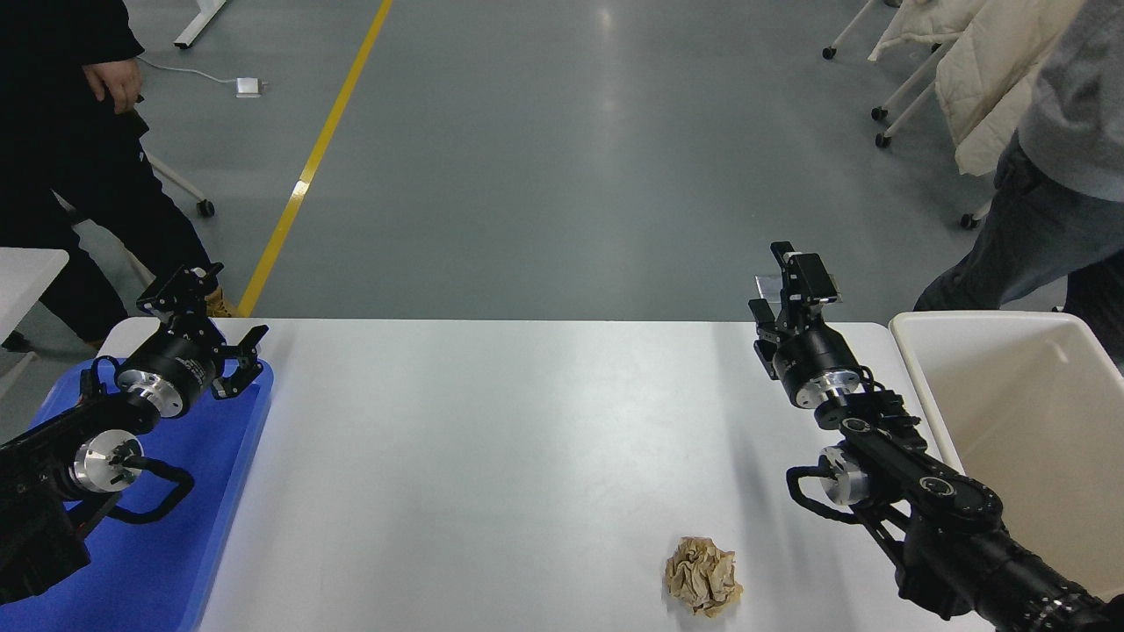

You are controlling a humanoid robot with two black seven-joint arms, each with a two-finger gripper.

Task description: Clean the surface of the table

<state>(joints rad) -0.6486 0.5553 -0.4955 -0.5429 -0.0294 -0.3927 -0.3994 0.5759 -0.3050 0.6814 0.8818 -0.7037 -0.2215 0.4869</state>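
Observation:
The table surface (492, 439) is a wide matte white top with rounded corners. A crumpled brown paper ball (702, 575) lies on it near the front edge, right of the middle. My right gripper (777, 285) hangs open and empty over the table's far right edge, well beyond the ball and left of the bin. My left gripper (215, 320) is open and empty, parked above the far corner of the blue tray.
A blue plastic tray (158, 544) lies on the table's left end under my left arm. A cream plastic bin (1010, 421) stands at the right end. One person in dark clothes (79, 158) stands at the far left, and another in a grey top (1054, 193) at the far right.

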